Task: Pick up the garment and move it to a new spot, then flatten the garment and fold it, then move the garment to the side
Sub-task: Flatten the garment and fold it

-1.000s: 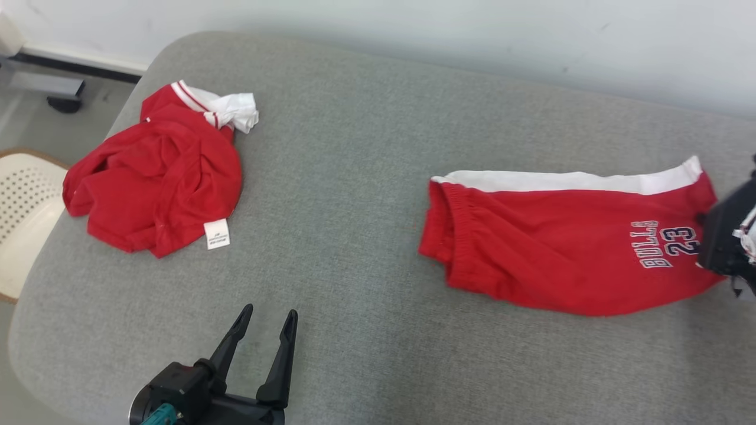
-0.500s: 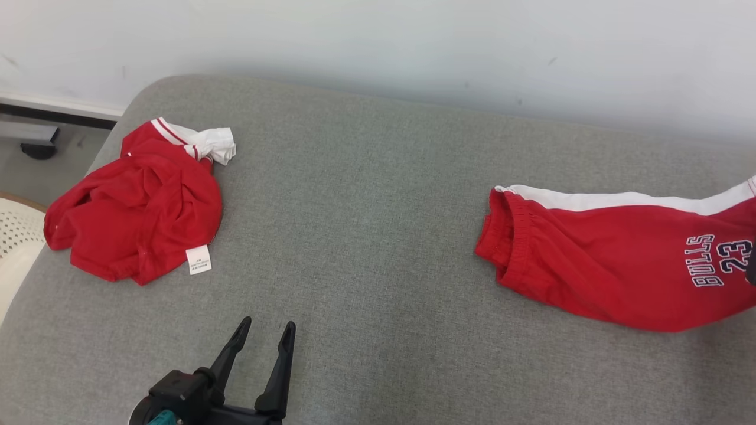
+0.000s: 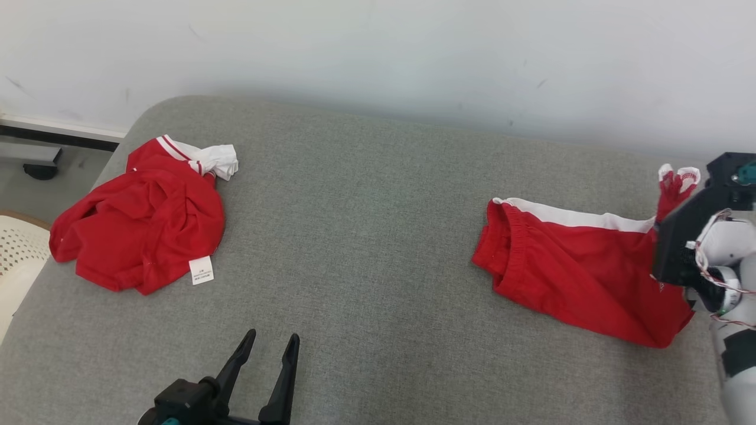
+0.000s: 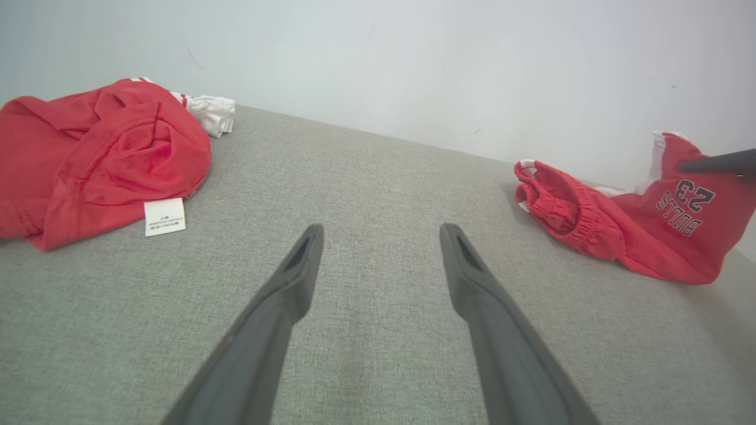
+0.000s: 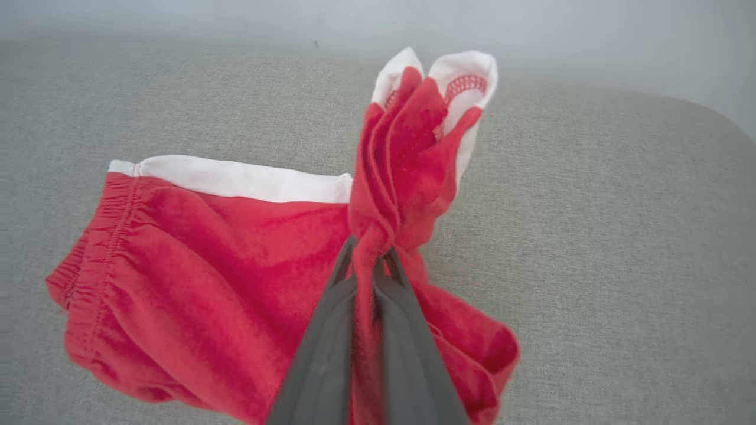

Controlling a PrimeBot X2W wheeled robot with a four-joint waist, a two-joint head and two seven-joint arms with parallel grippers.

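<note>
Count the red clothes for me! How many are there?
2. A crumpled red shirt lies far left; red shorts lie at right, one end pinched in the right gripper.

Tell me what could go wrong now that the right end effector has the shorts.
The right end effector pinches only a small bunch at the leg end of the shorts, so the cloth may slip out when lifted. The waistband lies on the cushion; dragging could crumple it.
</note>
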